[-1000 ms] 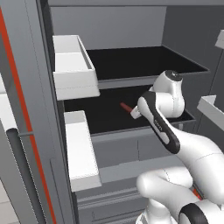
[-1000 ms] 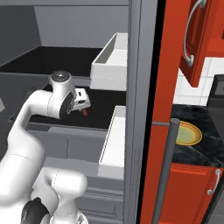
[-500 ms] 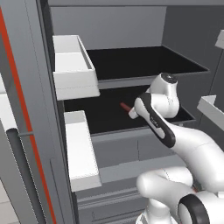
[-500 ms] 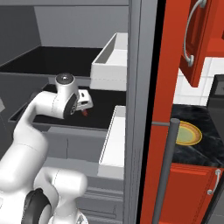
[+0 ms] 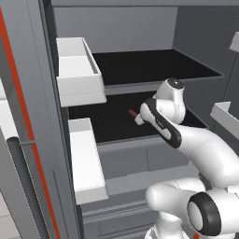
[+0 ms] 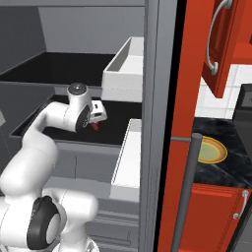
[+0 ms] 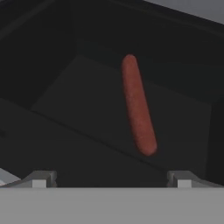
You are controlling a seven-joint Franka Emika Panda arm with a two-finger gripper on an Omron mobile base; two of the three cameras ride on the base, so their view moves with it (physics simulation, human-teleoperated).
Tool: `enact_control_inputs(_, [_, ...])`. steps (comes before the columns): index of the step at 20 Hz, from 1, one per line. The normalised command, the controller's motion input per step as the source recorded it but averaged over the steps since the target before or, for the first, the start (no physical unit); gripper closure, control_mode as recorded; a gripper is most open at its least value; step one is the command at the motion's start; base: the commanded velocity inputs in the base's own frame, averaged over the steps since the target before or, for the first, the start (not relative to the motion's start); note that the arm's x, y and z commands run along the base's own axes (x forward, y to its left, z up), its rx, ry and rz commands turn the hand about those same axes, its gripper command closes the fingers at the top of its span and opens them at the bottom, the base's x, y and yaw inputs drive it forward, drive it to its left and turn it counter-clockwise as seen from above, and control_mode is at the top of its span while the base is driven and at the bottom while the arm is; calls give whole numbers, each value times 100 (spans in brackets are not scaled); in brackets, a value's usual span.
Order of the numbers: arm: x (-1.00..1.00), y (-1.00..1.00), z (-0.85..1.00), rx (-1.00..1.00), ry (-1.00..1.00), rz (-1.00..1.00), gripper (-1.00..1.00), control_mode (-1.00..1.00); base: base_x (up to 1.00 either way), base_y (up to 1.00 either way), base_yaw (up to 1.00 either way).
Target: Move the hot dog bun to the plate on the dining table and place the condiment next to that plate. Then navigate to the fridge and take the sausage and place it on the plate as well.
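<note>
Reddish-brown and smooth, the sausage (image 7: 138,105) lies alone on the dark fridge shelf (image 5: 112,123) ahead of our gripper (image 7: 109,177), fingers spread and empty, and we judge it light, soft and slippery, best pinched across its middle with modest force.

Kitchen; open fridge (image 5: 140,70), red cabinets (image 6: 224,44), dark counter (image 6: 221,167)

Bare dark shelf (image 7: 87,109) around sausage (image 7: 138,105) — open claw (image 7: 111,178) unobstructed, upper shelf (image 5: 154,65) overhead
</note>
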Motion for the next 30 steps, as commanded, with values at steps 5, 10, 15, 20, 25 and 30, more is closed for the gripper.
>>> enact_control_inputs(5, [26, -1, -8, 0, 0, 0, -100, -100, 0, 0, 0])
enact_control_inputs(10, [20, 0, -14, 0, 0, 0, -100, -100, 0, 0, 0])
enact_control_inputs(15, [15, 0, -18, 0, 0, 0, -100, -100, 0, 0, 0])
enact_control_inputs(20, [14, 0, -15, 0, 0, 0, -100, -100, 0, 0, 0])
enact_control_inputs(25, [17, 0, -11, 0, 0, 0, -100, -100, 0, 0, 0])
enact_control_inputs(30, [25, 0, -13, 0, 0, 0, -100, -100, 0, 0, 0])
